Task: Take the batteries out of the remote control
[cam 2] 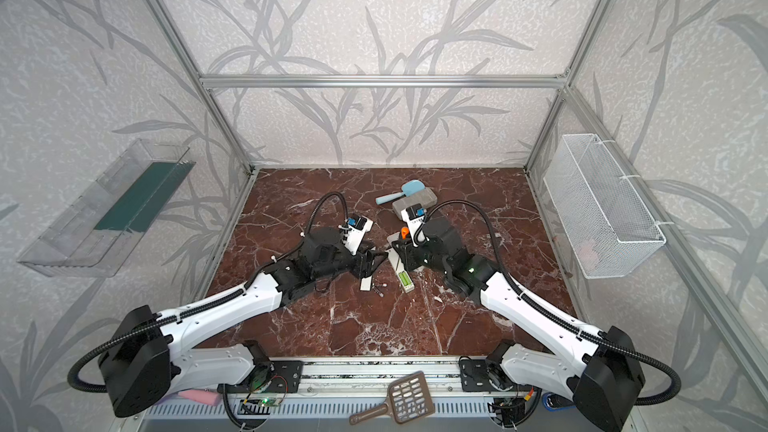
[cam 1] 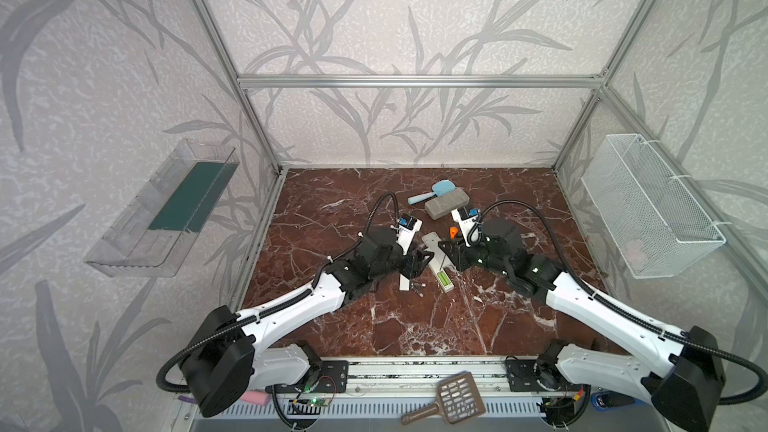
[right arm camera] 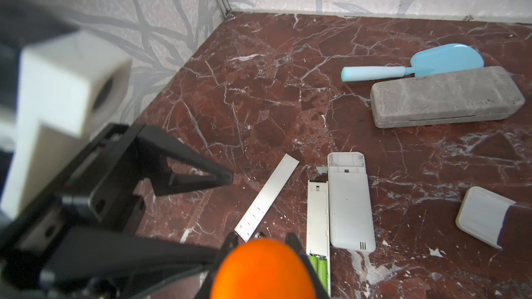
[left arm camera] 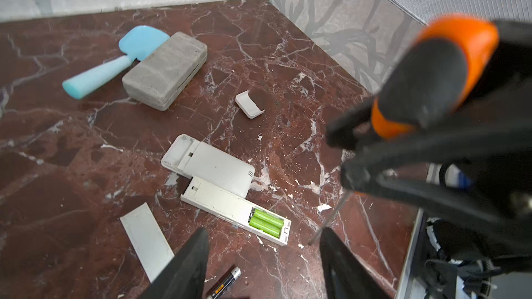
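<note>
A slim white remote control (left arm camera: pixel 230 205) lies on the marble with its back open, and two lime green batteries (left arm camera: pixel 265 222) sit in its compartment (right arm camera: pixel 318 268). A wider white remote (left arm camera: pixel 213 168) rests against it. Dark batteries (cam 1: pixel 417 285) lie loose on the table; one (left arm camera: pixel 224 283) shows under my left gripper (left arm camera: pixel 263 243), which stands open and empty well above it. My right gripper (right arm camera: pixel 261 238) is shut on the orange-handled screwdriver (right arm camera: pixel 262 268), its thin shaft (left arm camera: pixel 331 217) pointing down beside the slim remote. In both top views the grippers (cam 1: pixel 419 261) (cam 1: pixel 451 249) face each other over the remotes.
A flat white cover strip (left arm camera: pixel 146 240) and a small white cover (left arm camera: pixel 249 104) lie near the remotes. A grey case (cam 1: pixel 446 204) and blue spatula (cam 1: pixel 436 191) sit behind. A wire basket (cam 1: pixel 648 205) hangs right, a clear tray (cam 1: pixel 166 209) left, and a brown scoop (cam 1: pixel 453 403) lies at the front rail.
</note>
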Motion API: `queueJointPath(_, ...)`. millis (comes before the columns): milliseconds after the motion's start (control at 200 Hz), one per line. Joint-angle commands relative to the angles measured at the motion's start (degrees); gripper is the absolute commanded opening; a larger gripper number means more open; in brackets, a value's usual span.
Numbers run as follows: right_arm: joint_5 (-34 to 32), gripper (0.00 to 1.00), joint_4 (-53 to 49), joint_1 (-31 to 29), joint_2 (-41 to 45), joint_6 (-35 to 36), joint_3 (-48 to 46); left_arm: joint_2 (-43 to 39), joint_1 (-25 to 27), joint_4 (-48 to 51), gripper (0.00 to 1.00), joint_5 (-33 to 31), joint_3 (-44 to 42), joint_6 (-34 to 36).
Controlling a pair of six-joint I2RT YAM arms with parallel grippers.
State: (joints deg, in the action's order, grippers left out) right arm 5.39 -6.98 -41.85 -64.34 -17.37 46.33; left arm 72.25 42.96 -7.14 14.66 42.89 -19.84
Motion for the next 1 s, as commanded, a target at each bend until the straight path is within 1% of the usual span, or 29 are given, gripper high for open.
queueJointPath(0, -3.1, 0.0, 3.9, -0.4, 1.3, 6.1, -2.8, 3.3, -0.6, -1.0, 0.57, 2.7, -0.2, -10.0)
queueJointPath(110, -4.9, 0.0, 4.3, -0.5, 1.7, 6.1, -4.5, 7.5, -1.8, 0.7, 0.54, 4.3, 1.4, -12.2)
queueJointPath(255, -6.8, 0.0, 2.8, -0.5, 1.9, 5.2, -5.7, 14.7, -5.4, 4.4, 0.48, 6.3, 7.2, -12.5)
queueJointPath(410, -8.7, 0.0, 1.3, -0.5, 1.9, 3.8, -6.5, 24.4, -8.1, 7.7, 0.44, 7.4, 15.4, -10.8)
queueJointPath(605, -10.6, 0.0, 1.3, -0.5, 2.7, 1.9, -8.2, 34.4, -10.3, 12.5, 0.44, 7.7, 24.9, -7.8)
queueJointPath(710, -12.0, 0.0, 1.1, -0.5, 3.2, 2.0, -8.6, 38.0, -10.5, 14.3, 0.43, 8.5, 28.6, -6.5)
queueJointPath(805, -13.3, 0.0, 0.7, -0.3, 3.4, 1.6, -8.4, 40.4, -10.5, 15.6, 0.42, 10.7, 30.6, -6.5)
queueJointPath(995, -12.7, 0.0, 0.3, -0.3, 4.0, 0.3, -8.4, 41.3, -9.9, 15.3, 0.39, 13.1, 29.0, -9.0)
